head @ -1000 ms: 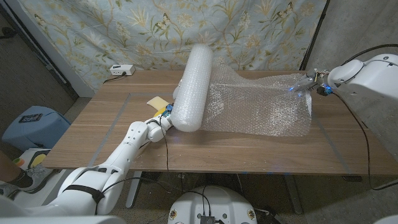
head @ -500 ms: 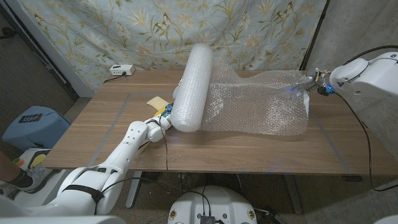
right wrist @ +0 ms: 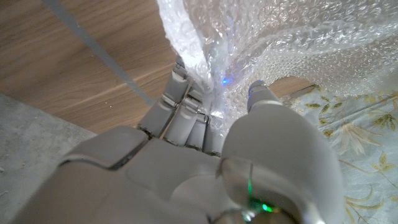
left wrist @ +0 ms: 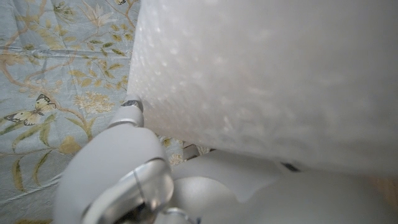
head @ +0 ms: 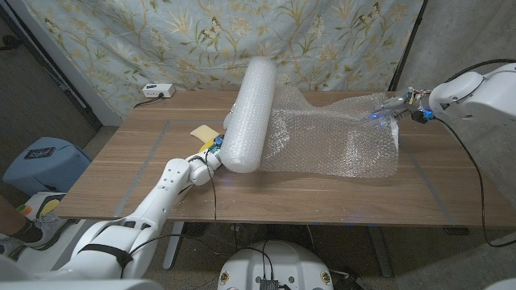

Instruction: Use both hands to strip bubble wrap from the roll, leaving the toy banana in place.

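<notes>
Right hand (head: pixel 397 105) grips the clear bubble-wrap sheet (head: pixel 339 141); left hand (head: pixel 211 151) presses the white bubble-wrap roll (head: pixel 248 113), grip unclear. Risk: roll drags toward the yellow toy banana (head: pixel 202 131).

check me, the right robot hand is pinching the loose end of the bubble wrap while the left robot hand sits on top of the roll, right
Not quite. The right robot hand does grip the loose end of the bubble wrap, but the left robot hand is not on top of the roll; it presses against the roll's left side and underside, as the head view shows.
</notes>
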